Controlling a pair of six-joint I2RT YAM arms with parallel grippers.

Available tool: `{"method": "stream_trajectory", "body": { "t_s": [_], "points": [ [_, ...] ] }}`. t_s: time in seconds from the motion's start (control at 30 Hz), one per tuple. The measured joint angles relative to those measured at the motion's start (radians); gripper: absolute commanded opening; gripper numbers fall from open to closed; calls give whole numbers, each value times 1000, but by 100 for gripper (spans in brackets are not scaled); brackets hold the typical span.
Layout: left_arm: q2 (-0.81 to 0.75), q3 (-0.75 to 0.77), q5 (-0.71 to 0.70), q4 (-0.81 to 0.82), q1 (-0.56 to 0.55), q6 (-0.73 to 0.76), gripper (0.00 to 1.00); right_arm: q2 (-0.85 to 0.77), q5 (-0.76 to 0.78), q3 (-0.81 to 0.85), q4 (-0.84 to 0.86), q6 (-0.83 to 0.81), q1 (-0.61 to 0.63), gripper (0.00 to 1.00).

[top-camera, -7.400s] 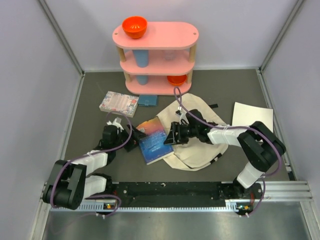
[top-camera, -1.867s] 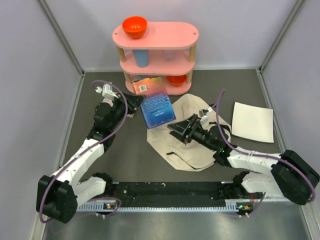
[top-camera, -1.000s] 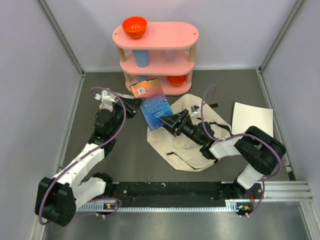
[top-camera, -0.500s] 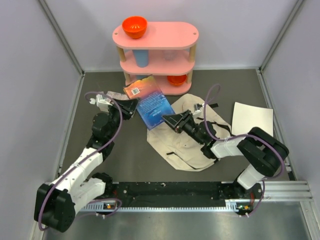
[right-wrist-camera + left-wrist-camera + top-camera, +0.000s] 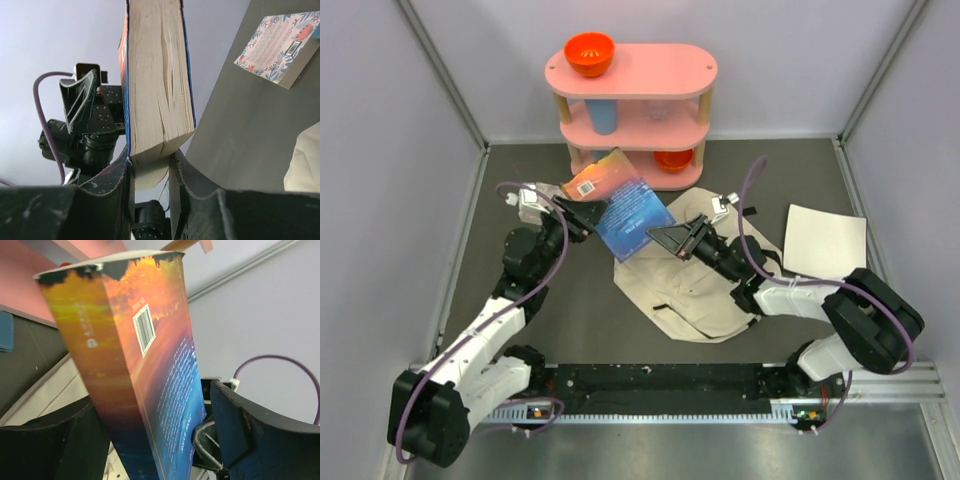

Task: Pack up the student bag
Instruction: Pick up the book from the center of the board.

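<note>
The student bag (image 5: 705, 295), a cream canvas backpack, lies flat on the dark table in front of the right arm. An orange-and-blue book (image 5: 620, 198) hangs in the air over the bag's far left edge. My right gripper (image 5: 663, 238) is shut on the book's lower corner (image 5: 157, 75), with both fingers (image 5: 120, 175) pressed against its covers. My left gripper (image 5: 582, 213) stands open around the same book (image 5: 145, 370). Its right finger (image 5: 227, 425) is clear of the cover.
A pink three-tier shelf (image 5: 630, 75) stands at the back with an orange bowl (image 5: 589, 52) on top and a blue cup (image 5: 604, 117) inside. A flat white sheet (image 5: 825, 240) lies to the right. A floral book (image 5: 277, 47) lies on the table.
My right gripper has closed on the book's corner and my left gripper is opening around it. The book has tipped a little further left.
</note>
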Motion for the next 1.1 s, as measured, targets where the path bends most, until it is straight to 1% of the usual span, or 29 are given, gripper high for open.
{"method": "stream_trajectory", "body": {
  "t_s": [0.3,0.43,0.47,0.53,0.57,0.6,0.63,0.67,0.8,0.83,0.87,0.9,0.93,0.97,1.0,1.03,1.07,1.1],
  "points": [
    [71,0,132,49,-3,45,81,-8,-224,7,-34,21,-106,0],
    [81,0,164,50,-3,57,80,-8,-354,35,-71,23,-144,0],
    [81,0,168,57,-2,58,77,-8,-380,42,-75,22,-151,0],
    [81,0,177,68,-2,61,75,-8,-433,52,-81,22,-167,0],
    [81,1,183,70,-2,64,68,-8,-461,56,-84,23,-177,0],
    [81,2,187,70,-1,68,65,-8,-482,60,-87,23,-184,0],
    [81,2,189,70,0,71,55,-8,-504,65,-95,21,-191,0],
    [81,2,190,70,1,74,38,-8,-520,68,-100,20,-195,0],
    [80,5,201,77,6,62,0,-12,-581,100,-195,-26,-204,0],
    [80,10,210,82,5,68,0,-15,-585,103,-220,-36,-207,0],
    [80,12,212,84,5,69,0,-22,-583,105,-243,-46,-208,15],
    [80,12,214,82,5,68,0,-30,-581,105,-257,-54,-208,21],
    [80,12,213,78,5,63,0,-40,-577,105,-270,-60,-208,25],
    [81,12,210,79,4,56,0,-53,-566,105,-287,-66,-208,41],
    [81,11,206,87,3,47,0,-66,-553,103,-297,-67,-206,54],
    [82,11,202,98,1,36,0,-81,-537,99,-294,-71,-204,63],
    [84,9,195,109,-2,26,0,-92,-520,93,-288,-63,-204,76],
    [88,4,188,125,-2,18,0,-106,-494,80,-267,-60,-200,84]
  ]
}}
